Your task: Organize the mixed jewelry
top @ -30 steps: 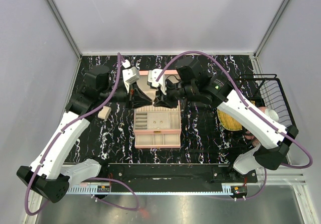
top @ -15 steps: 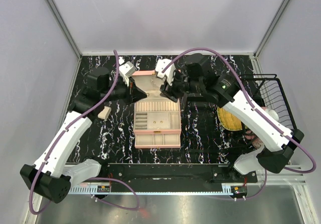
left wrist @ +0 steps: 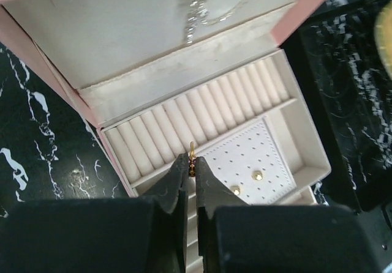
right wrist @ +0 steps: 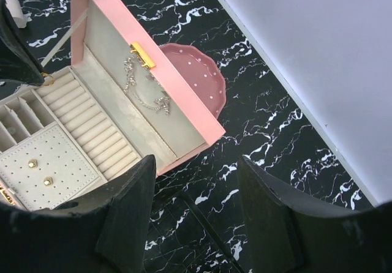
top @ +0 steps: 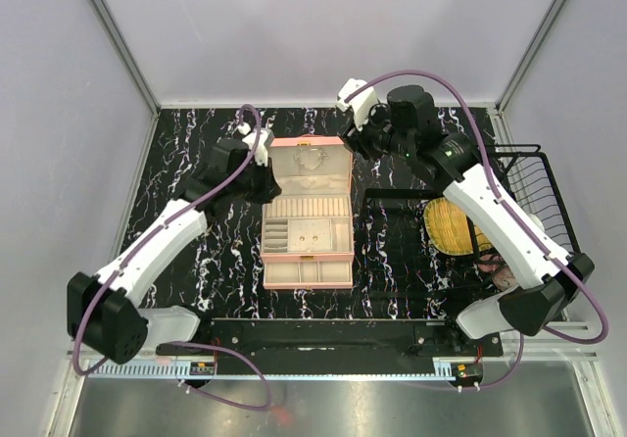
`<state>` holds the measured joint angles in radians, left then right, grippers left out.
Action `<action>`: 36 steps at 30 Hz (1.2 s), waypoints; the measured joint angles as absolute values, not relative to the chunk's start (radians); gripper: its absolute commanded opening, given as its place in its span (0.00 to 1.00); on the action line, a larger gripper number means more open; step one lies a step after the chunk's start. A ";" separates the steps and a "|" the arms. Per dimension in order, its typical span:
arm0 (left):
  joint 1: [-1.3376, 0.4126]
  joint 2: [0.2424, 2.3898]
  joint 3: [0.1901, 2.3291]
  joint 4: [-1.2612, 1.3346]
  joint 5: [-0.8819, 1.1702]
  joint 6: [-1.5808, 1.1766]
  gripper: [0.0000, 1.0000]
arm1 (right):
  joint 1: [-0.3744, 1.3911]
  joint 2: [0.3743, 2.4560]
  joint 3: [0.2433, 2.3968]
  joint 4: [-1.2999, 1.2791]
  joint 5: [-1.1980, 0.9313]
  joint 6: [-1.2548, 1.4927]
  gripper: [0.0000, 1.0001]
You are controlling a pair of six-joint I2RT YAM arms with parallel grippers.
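Inside the case lid [left wrist: 122, 34] lies one chain [left wrist: 195, 7]; two studs [left wrist: 258, 175] sit on the pad [left wrist: 245, 153], at 4 o'clock from my left gripper [left wrist: 191, 163], which pinches one gold piece [left wrist: 192, 147]; my right gripper [right wrist: 195, 163] is spread.

Case [right wrist: 184, 98]: I'm seeing a smooth pink skin, slightly glossy.
Lining [left wrist: 122, 34]: I'm reading it as matt cream cloth.
Chain [left wrist: 191, 16]: silvery metal, glittering.
Studs [left wrist: 258, 175]: polished gold metal, gleaming.
Gold piece [left wrist: 192, 152]: yellow metal, shining.
Worktop [left wrist: 37, 144]: black marble pattern, looking glossy.
Left claw [left wrist: 190, 178]: matt black plastic.
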<state>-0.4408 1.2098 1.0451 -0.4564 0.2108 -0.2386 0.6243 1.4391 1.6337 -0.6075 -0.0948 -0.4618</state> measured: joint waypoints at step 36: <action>-0.534 1.344 0.905 -0.352 -0.091 -0.387 0.00 | 0.612 1.448 1.557 -0.543 -0.096 -0.447 0.62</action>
